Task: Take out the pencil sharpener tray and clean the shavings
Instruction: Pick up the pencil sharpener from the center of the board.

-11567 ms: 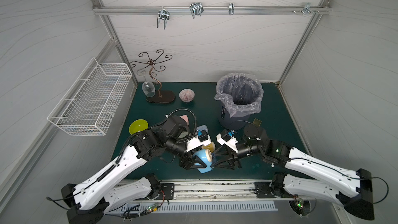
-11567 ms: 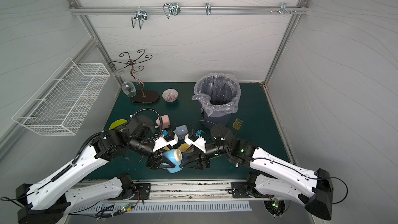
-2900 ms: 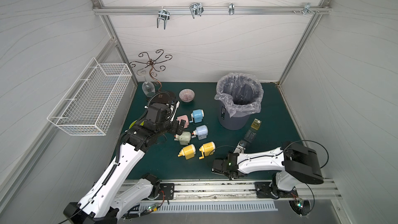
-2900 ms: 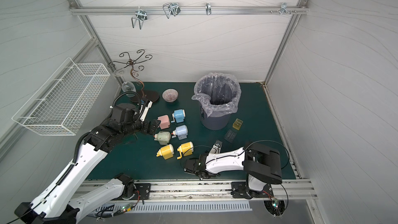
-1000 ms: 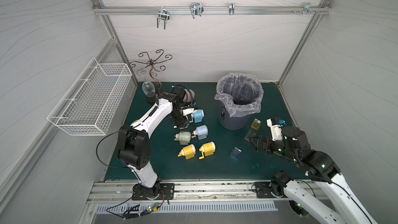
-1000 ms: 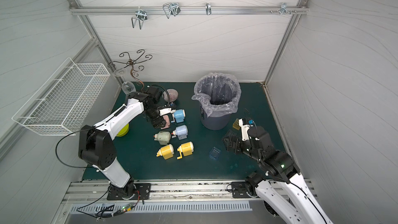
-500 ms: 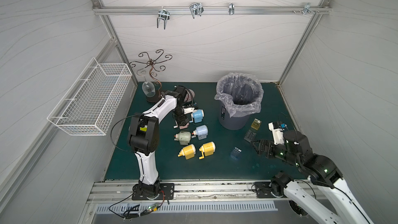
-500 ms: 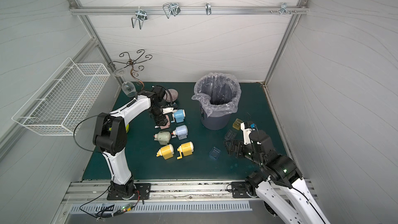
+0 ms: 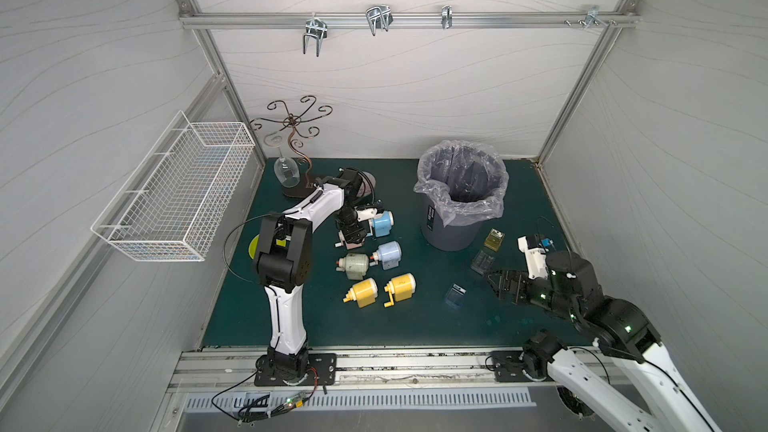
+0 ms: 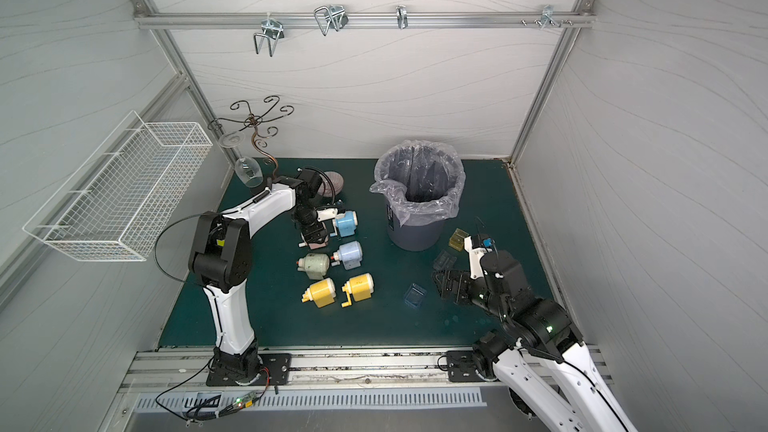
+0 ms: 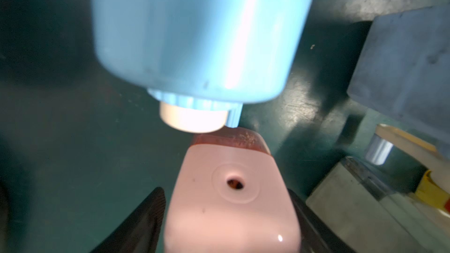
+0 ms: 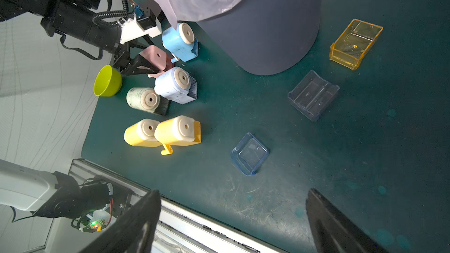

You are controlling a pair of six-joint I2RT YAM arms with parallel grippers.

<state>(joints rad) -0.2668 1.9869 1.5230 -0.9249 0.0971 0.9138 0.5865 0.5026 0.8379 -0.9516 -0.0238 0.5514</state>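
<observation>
A wire basket (image 9: 174,197) hangs on the left wall. On the green desk (image 9: 415,326), the left claw (image 9: 352,236) reaches down at the back of a cluster of sharpeners. It pinches the pink sharpener (image 11: 231,203) across its sides, with one black finger on each flank. The pencil sharpener tray (image 11: 229,142) is reddish and see-through and sits inside that pink body. The shavings (image 11: 246,138) show through it as tan specks. A light blue sharpener (image 11: 194,32) lies just beside the tray's end.

Further right stands the lined bin (image 9: 451,238). Past it, three loose trays lie apart on the desk: a yellow tray (image 9: 494,239), a clear tray (image 9: 483,261) and a blue tray (image 9: 455,295). At the far right, the right claw (image 9: 505,284) hovers above the desk near the clear tray. Its fingers are spread wide with nothing between them.
</observation>
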